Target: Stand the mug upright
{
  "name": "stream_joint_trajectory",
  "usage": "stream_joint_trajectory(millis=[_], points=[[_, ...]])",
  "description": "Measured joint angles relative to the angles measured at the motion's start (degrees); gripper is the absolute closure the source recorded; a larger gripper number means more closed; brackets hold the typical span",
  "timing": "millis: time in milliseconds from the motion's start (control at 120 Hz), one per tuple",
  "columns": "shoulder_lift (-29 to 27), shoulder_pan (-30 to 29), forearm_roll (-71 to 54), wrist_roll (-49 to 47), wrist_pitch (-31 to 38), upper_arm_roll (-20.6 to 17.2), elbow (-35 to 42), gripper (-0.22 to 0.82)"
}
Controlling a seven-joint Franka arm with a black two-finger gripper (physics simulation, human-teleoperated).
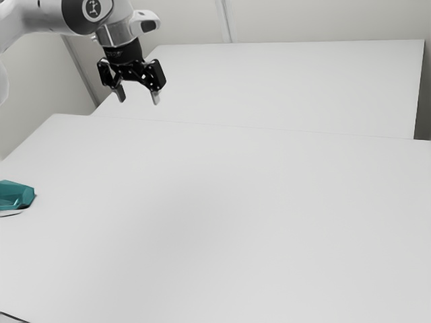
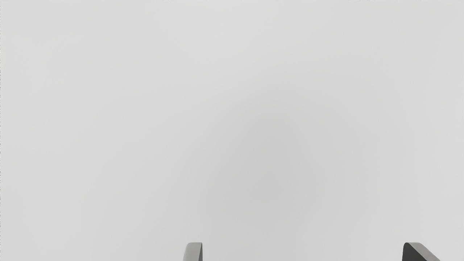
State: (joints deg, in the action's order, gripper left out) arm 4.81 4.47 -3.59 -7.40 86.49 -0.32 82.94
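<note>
High over the far part of the table, my gripper (image 1: 139,98) hangs open in the exterior view. In the wrist view the gripper (image 2: 303,250) has its two fingertips wide apart, bare tabletop beneath and nothing between them. A teal, faceted object (image 1: 15,195) lies on the table at the exterior view's left edge, partly cut off there; I cannot tell whether it is the mug. The gripper is well away from it, higher and toward the exterior view's right.
A broad white table (image 1: 222,215) stretches below the arm. Behind it is another white surface (image 1: 289,84), with pale walls beyond. Under the teal object shows a whitish, dark-edged piece (image 1: 11,213). A thin dark line (image 1: 13,317) crosses the exterior view's lower left corner.
</note>
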Motion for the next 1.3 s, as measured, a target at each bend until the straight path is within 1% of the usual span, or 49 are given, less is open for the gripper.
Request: stream_joint_trajectory(millis=[425, 525, 617, 675, 758, 867, 1058, 1300], points=[[-1.71, -0.67, 0.14, 0.02, 0.44, -0.13, 1.37, 0.00], [-4.17, -0.83, 0.47, -0.22, 2.50, -0.90, 7.02, 0.00], [-9.36, -0.60, 1.85, -0.55, 4.43, -0.98, 14.52, 0.00], [-12.10, -1.42, 2.40, -0.70, 5.91, -0.99, 18.48, 0.00], [-14.22, -5.65, 3.29, 0.07, 8.14, -0.87, 22.17, 0.00], [-14.17, -13.16, 6.09, 3.83, 11.83, -0.62, 24.39, 0.00], [-11.00, -24.49, 10.29, 14.74, 17.18, -0.47, 24.56, 0.00], [-6.31, -36.80, 13.85, 31.20, 19.74, -0.34, 23.92, 0.00]])
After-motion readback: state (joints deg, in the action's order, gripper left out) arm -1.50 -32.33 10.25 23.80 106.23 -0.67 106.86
